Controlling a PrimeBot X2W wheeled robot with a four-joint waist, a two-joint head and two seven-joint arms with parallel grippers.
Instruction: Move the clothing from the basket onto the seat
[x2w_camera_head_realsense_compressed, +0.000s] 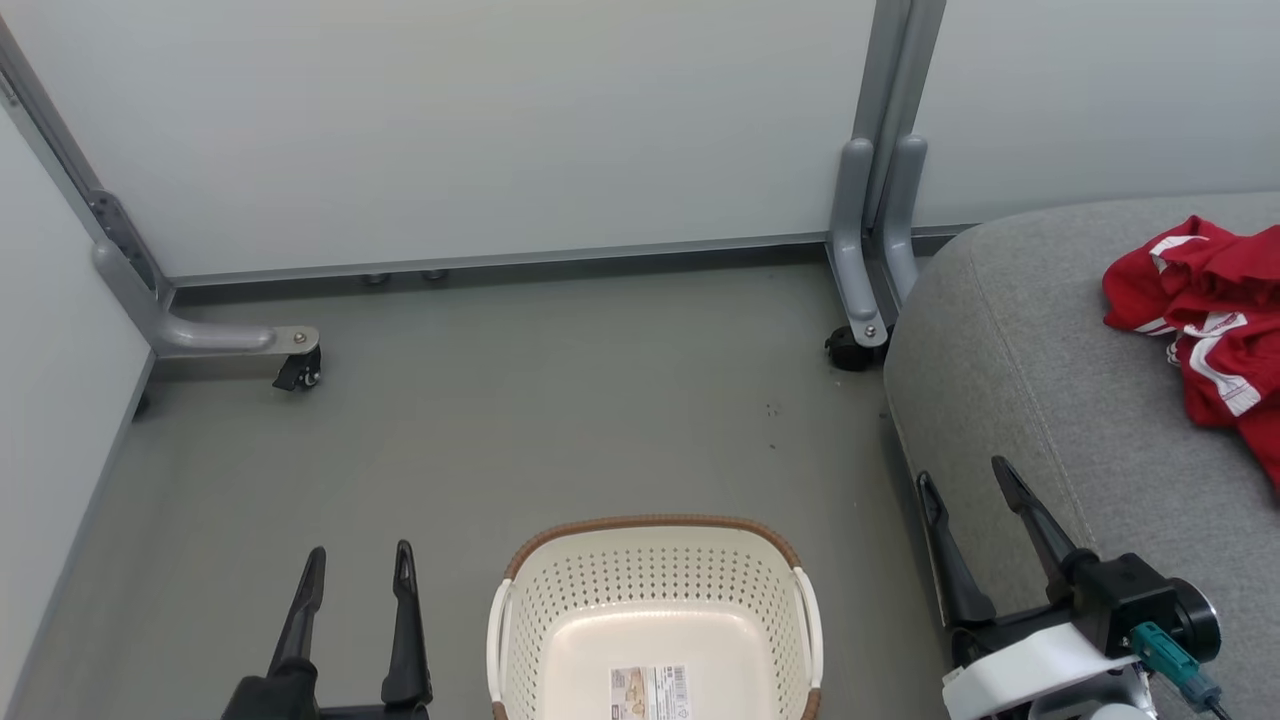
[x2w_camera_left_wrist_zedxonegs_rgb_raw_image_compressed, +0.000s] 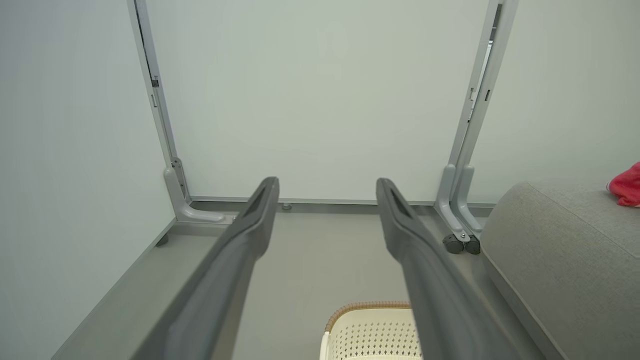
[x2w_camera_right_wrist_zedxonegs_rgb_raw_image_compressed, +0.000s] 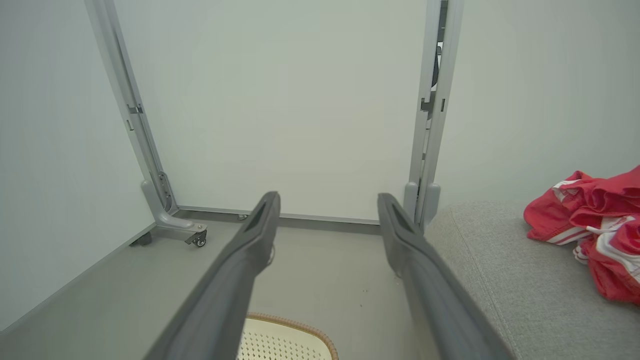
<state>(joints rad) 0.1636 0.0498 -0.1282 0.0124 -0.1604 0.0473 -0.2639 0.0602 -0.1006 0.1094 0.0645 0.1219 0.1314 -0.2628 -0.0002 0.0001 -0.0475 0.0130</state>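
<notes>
On the grey seat (x2w_camera_head_realsense_compressed: 1050, 420) the red clothing (x2w_camera_head_realsense_compressed: 1220, 310) lies right of both arms' jaws, which gape empty.

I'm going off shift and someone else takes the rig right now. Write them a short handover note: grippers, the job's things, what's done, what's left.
Left gripper: open, holding nothing, left of the basket.
Right gripper: open, holding nothing, by the seat's near edge.
Clothing: a red heap lying on the seat.
Basket: on the floor; the part in view holds just a paper label.
Done: nothing yet, by the look of it.
Left: move the clothing into the basket; check the basket's near end, cut off in the head view.
</notes>
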